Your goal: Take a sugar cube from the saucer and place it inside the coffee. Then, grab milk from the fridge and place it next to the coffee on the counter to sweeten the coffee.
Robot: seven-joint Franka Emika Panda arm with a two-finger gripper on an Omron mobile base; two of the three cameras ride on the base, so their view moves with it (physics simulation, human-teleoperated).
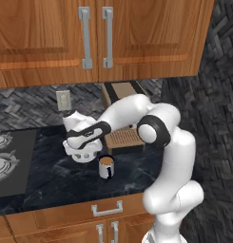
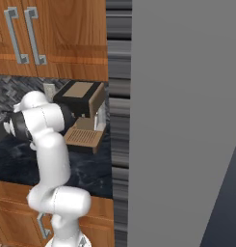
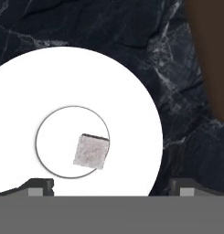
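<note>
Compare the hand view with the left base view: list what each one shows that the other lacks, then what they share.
Hand view alone: the sugar cube lying inside the saucer's inner ring, and the gripper with its tips wide apart, open. Left base view alone: the coffee in its mug, the coffee machine, the stove, the upper cabinets and the arm. Both: the black marbled counter.

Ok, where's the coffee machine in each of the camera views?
Left base view: coffee machine at centre, just behind the coffee mug.
Right base view: left of centre, upper half.
Hand view: a dark brown strip at the upper right edge, probably its side.
Shared landmark: the black marbled counter it stands on.
</note>
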